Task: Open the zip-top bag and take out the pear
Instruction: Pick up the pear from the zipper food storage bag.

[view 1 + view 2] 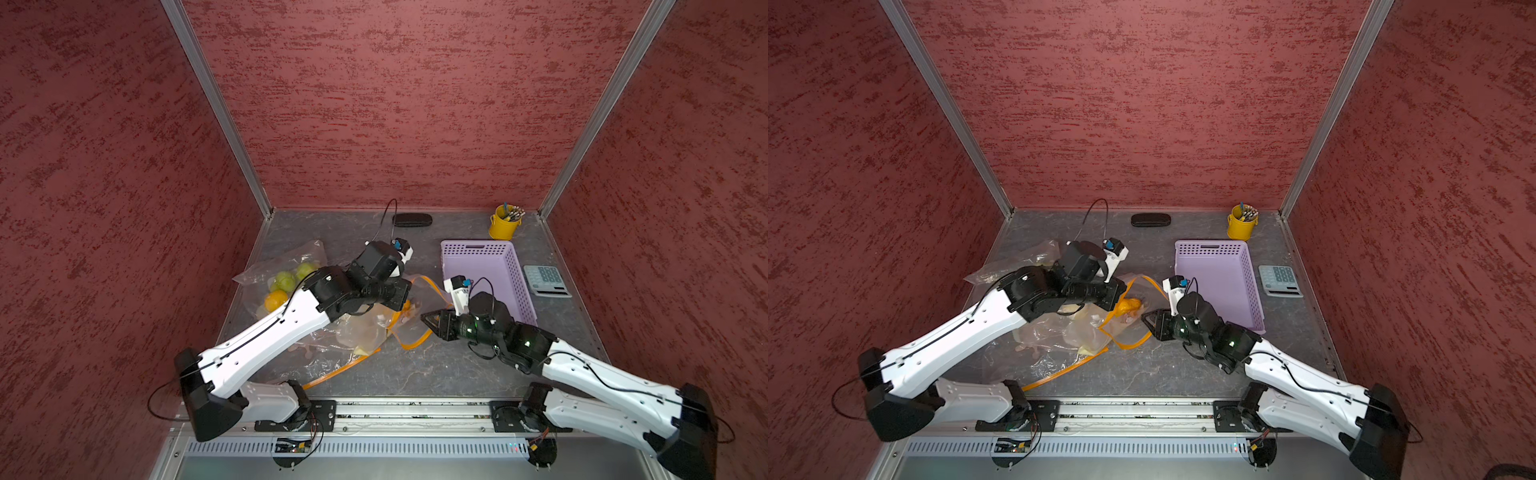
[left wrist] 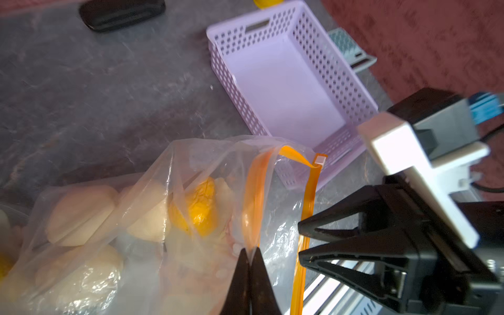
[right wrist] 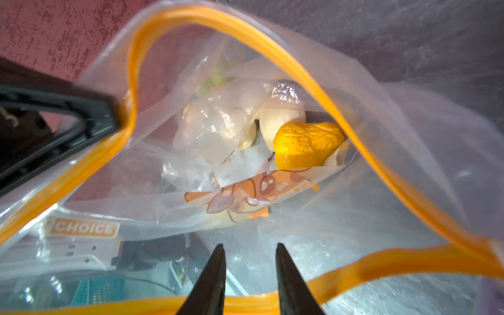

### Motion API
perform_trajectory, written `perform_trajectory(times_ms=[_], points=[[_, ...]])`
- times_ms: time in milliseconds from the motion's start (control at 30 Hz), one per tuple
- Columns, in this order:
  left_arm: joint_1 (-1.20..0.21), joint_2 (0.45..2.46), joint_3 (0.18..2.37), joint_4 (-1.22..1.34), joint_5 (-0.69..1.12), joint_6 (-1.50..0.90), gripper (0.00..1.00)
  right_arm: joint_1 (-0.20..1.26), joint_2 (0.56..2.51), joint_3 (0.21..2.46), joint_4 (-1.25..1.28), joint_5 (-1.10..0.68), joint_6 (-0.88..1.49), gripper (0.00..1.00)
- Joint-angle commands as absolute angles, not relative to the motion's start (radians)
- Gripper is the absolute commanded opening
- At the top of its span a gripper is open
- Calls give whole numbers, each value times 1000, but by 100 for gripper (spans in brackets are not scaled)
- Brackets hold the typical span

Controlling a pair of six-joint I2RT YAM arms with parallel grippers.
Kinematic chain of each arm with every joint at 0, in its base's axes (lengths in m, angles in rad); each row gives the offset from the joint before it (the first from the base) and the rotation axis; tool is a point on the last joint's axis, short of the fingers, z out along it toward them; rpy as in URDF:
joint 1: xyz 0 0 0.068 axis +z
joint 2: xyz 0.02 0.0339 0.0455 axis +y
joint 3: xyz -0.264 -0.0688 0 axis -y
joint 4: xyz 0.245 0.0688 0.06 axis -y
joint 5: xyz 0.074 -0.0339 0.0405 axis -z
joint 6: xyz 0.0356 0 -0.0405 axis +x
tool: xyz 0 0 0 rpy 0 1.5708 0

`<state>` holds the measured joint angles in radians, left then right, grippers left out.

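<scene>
Orange-rimmed and open-mouthed, the zip-top bag (image 3: 395,152) lies on the grey table (image 1: 436,365), its upper rim pinched in the closed left end effector (image 2: 249,256). The right end effector (image 3: 249,246) sits at the mouth, jaws narrowly apart by the lower zip strip (image 3: 381,261), gripping nothing that can be made out. A yellow fruit, taken to be the pear (image 3: 308,144), rests deep inside against pale items (image 3: 281,117). The thin film could slip from the pinch and the mouth collapse. Jaws this narrow may miss the fruit or catch plastic. A hard pull could drag the whole bag toward the lilac basket (image 1: 478,243).
</scene>
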<state>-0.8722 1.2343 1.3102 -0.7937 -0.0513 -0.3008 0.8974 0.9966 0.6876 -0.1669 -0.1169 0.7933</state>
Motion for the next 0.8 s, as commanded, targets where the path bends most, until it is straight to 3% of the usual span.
perform_trajectory(times_ms=[0, 100, 333, 633, 767], points=[[-881, 1176, 1225, -568, -147, -368, 0, 888, 1038, 727, -36, -124, 823, 18], [-909, 1151, 1167, -508, -192, -395, 0, 888, 1079, 762, 8, -68, 863, 9], [-1017, 1112, 1038, -386, -346, -447, 0, 890, 1197, 708, 239, -41, 1070, 3], [-1100, 1069, 967, -325, -449, -492, 0, 974, 1334, 551, 554, 143, 1275, 0], [-1107, 1067, 959, -323, -445, -504, 0, 1002, 1419, 595, 581, 107, 1258, 0]])
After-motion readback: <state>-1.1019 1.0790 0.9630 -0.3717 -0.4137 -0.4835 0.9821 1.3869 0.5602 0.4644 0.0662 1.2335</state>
